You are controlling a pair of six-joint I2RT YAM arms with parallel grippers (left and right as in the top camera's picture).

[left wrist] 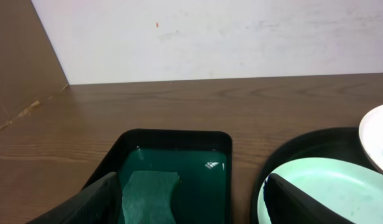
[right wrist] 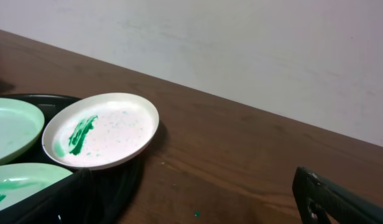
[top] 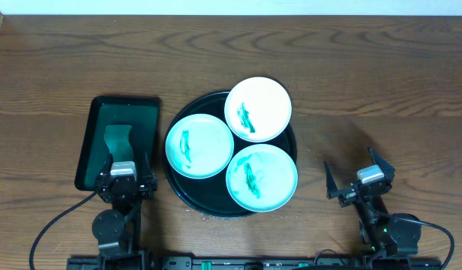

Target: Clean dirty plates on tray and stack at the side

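Overhead: black tray (top: pixel 187 199) sits mid-surface (top: pixel 381 67) and carries all three plates; white plate (top: pixel 258 109) at the far right, overhanging the rim; left mint plate (top: pixel 199 146) on the left side; near mint plate (top: pixel 262 178) at the near right, its edge also over the rim; the three meet edge to edge; each has a dark green smear; green rectangular tray (top: pixel 96 127) lies just left of the black tray, not touching it, with a green cloth (top: pixel 118 139) inside; left gripper (top: pixel 127 163) is over the near end of the green tray, jaws released and spread, nothing in them; right gripper (top: pixel 349 155) is over bare wood right of the black tray, apart from the plates, jaws released wide, nothing between them

Left wrist: left gripper (left wrist: pixel 193 180) spread; green rectangular tray (left wrist: pixel 179 155) and cloth (left wrist: pixel 148 196) show between the fingers; black tray (left wrist: pixel 303 146) to the right with left mint plate (left wrist: pixel 322 190) on it; white plate (left wrist: pixel 379 137) cut off by the frame edge

Right wrist: right gripper (right wrist: pixel 193 177) spread, only bare wood in the gap; white plate (right wrist: pixel 101 130) ahead-left, smear on its left part, riding on the rim of the black tray (right wrist: pixel 51 98); left mint plate (right wrist: pixel 11 127) and near mint plate (right wrist: pixel 20 183) at the left edge
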